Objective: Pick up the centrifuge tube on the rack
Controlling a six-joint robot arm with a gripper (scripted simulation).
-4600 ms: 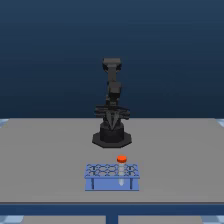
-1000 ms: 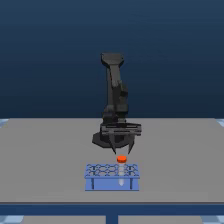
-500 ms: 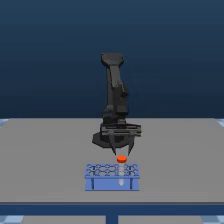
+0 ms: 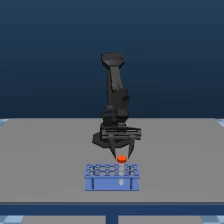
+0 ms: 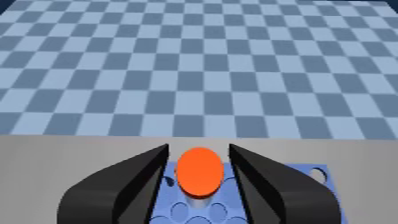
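The centrifuge tube [image 4: 121, 159] stands upright in a hole near the front of the blue rack [image 4: 112, 183], its orange-red cap showing above the grid. My gripper [image 4: 122, 153] hangs straight over it, open, one dark finger on each side of the cap. In the wrist view the cap of the tube [image 5: 199, 171] sits between the two fingers [image 5: 133, 182] with a narrow gap on each side, and the rack [image 5: 313, 176] shows beneath. The tube's pale body is mostly visible above and inside the rack.
The rack stands near the front edge of a grey table [image 4: 50, 150], with my arm's base [image 4: 107, 137] behind it. Beyond the table edge the wrist view shows a blue checkered floor [image 5: 195, 65].
Since the earliest frame the arm has bent forward and lowered the gripper over the tube's cap. Over the last second it has barely moved.
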